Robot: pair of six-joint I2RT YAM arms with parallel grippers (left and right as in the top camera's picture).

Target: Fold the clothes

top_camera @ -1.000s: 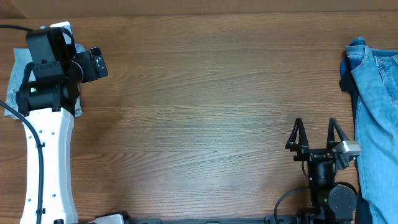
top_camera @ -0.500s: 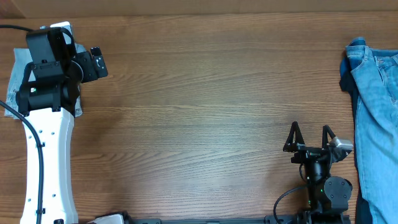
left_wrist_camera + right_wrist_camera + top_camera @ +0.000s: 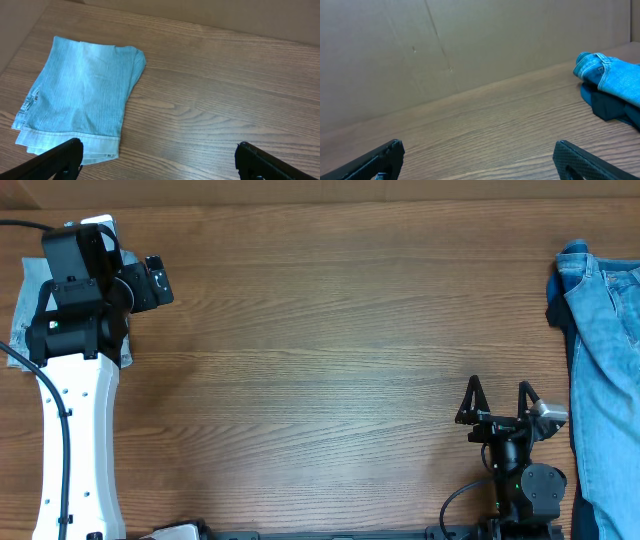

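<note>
The clothes (image 3: 80,95), pale light-blue denim shorts, lie folded into a compact rectangle on the table's far left, hem nearest the left wrist camera. In the overhead view only an edge of the clothes (image 3: 22,310) shows from under the left arm. My left gripper (image 3: 160,159) hangs open just in front of the folded shorts, its left fingertip (image 3: 67,155) over the hem corner, nothing between the fingers. My right gripper (image 3: 497,402) stands open near the front edge at the right, empty in the right wrist view (image 3: 480,159) too.
A pile of deeper-blue denim (image 3: 605,370) lies along the right edge, just right of the right gripper, and shows in the right wrist view as deeper-blue denim (image 3: 607,75). A cardboard wall (image 3: 445,45) borders the wooden table (image 3: 320,360) at the back.
The right gripper has drawn back a little toward the front edge and slightly left, then stopped. The left arm and the shorts have not moved.
</note>
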